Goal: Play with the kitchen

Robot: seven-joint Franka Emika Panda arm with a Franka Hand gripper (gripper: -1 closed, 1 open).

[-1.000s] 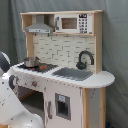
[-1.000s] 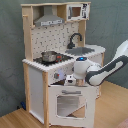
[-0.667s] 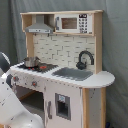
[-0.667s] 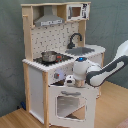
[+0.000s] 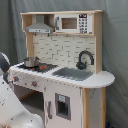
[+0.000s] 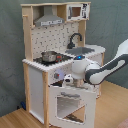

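In the second exterior view the kitchen fills frame centre-left w/ its oven door seen swung open sideways, arm's end effector behind the door's top edge, grip state unreadable; play judged underway.

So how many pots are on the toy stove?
1: a silver pot sits on the kitchen's stovetop, under the hood. None other shows.
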